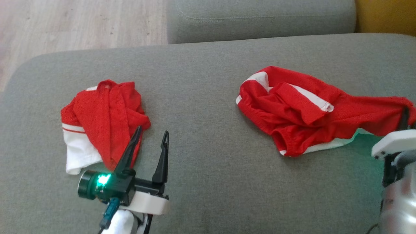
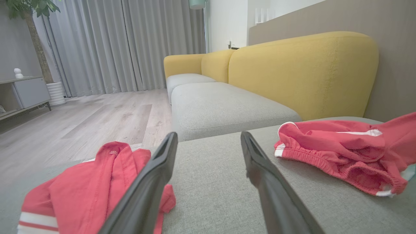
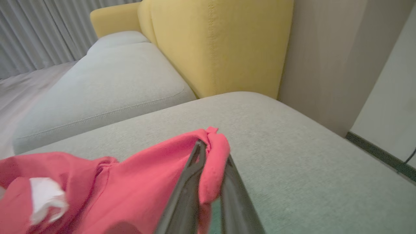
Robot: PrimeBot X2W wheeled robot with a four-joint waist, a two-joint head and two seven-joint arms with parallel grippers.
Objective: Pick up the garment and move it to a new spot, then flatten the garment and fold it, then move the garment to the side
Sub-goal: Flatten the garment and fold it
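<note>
A crumpled red garment with white stripes (image 1: 302, 107) lies on the right of the grey sofa seat (image 1: 201, 74). My right gripper (image 1: 404, 117) is shut on its right end, where a fold of red cloth (image 3: 213, 162) is pinched between the two fingers and lifted slightly off the cushion. The same garment (image 2: 341, 149) appears at the right of the left wrist view. My left gripper (image 1: 152, 130) stands open with nothing in it, low over the seat, its left finger overlapping the edge of a second red and white garment (image 1: 104, 120).
The second garment (image 2: 91, 185) is bunched on the left of the seat, close to the cushion's rounded left edge and the wooden floor (image 1: 65, 22). Another grey cushion (image 1: 260, 19) lies beyond, with a yellow backrest (image 2: 302, 71) at the right.
</note>
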